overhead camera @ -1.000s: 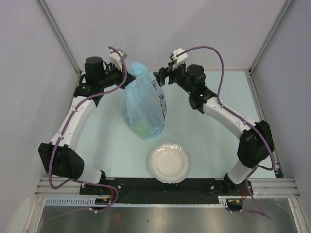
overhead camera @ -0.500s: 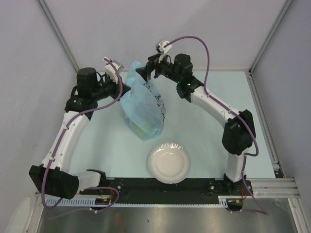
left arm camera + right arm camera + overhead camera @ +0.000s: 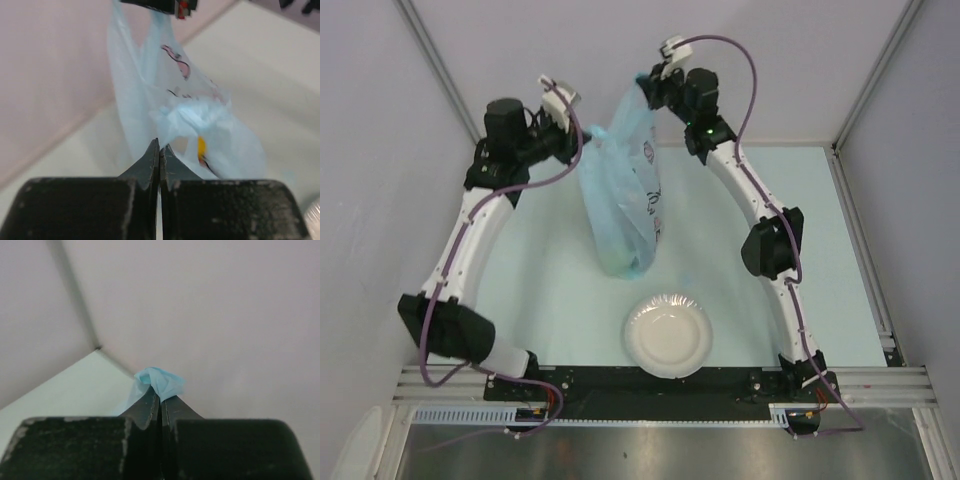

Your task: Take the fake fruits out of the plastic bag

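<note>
The light-blue plastic bag [image 3: 620, 195] hangs stretched tall between my two grippers, its bottom low over the table. Fake fruits show only as a greenish-yellow lump [image 3: 620, 262] through its lower end; a yellow patch [image 3: 201, 147] shows through the film in the left wrist view. My left gripper [image 3: 586, 140] is shut on the bag's left upper edge [image 3: 172, 127], its tips [image 3: 160, 148] pressed together. My right gripper [image 3: 644, 88], further back, is shut on a bunched blue handle [image 3: 161, 379], its tips [image 3: 161, 399] closed under it.
A white round bowl [image 3: 668, 333] sits on the table near the front, just below the bag's bottom. Grey enclosure walls stand close behind both grippers and at the sides. The right arm reaches up along the back wall.
My right gripper swung back and slightly upward, shut on the bag's handle and raised it. The bag is now pulled taller and narrower. The left gripper kept its hold.
</note>
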Controlling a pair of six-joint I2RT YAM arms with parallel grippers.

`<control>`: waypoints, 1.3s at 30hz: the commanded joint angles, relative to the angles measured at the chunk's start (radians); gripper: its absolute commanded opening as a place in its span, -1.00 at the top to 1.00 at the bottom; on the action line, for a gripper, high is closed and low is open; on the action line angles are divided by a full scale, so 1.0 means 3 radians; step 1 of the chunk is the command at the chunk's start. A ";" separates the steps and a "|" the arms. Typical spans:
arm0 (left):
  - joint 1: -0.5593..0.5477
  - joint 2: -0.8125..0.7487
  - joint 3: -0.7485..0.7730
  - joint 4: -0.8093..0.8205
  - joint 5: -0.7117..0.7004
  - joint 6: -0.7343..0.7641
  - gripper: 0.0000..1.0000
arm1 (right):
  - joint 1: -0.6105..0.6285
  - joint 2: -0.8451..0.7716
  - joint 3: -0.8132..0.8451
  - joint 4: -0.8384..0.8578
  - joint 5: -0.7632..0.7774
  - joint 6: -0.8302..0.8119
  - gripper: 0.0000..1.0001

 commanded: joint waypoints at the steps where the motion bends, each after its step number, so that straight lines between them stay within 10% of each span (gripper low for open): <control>1: -0.0018 0.0811 0.1688 0.0392 -0.0022 -0.0062 1.00 | -0.0480 0.0288 0.1180 0.0165 0.0578 -0.0079 1.00; 4: -0.0059 0.1446 0.2901 0.0203 0.0024 -0.0083 1.00 | -0.0573 -0.0164 0.0671 0.0400 0.0625 -0.0294 1.00; 9: -0.0248 0.1350 0.2963 0.0133 0.0284 0.0310 1.00 | -0.0706 -0.1254 -0.0949 0.0876 0.0660 -0.0340 1.00; 19: -0.0703 -0.0218 -0.0253 -0.0524 0.0571 0.1088 1.00 | -0.0553 -0.3244 -0.4197 -0.0089 0.0686 -0.0105 1.00; 21: -0.0815 -0.0444 -0.0732 -0.0396 0.0485 0.0844 0.61 | -0.0553 -0.3499 -0.4688 -0.0136 0.0671 0.0002 0.78; 22: -0.0846 -0.0567 -0.1083 -0.0335 0.0429 0.0721 0.04 | -0.0543 -0.3556 -0.4766 -0.0197 0.0645 0.0007 0.58; 25: -0.0908 -0.0945 -0.1377 -0.0094 0.0174 0.0102 -0.50 | -0.0543 -0.3817 -0.4756 -0.0473 0.0558 -0.0074 0.02; 29: -0.0908 -0.1110 -0.1149 -0.0436 0.0070 -0.0308 -0.68 | -0.0543 -0.4175 -0.4501 -0.0683 0.0584 -0.0299 -0.48; 36: -0.1000 -0.0866 -0.1117 -0.0069 0.0515 -0.1247 -0.86 | -0.0104 -0.4401 -0.4204 -0.0888 0.0671 -0.0565 -0.51; 39: -0.1188 -0.0798 -0.1285 0.0165 0.0331 -0.1417 -0.86 | 0.0015 -0.4227 -0.4204 -0.1025 0.0427 -0.0565 -0.02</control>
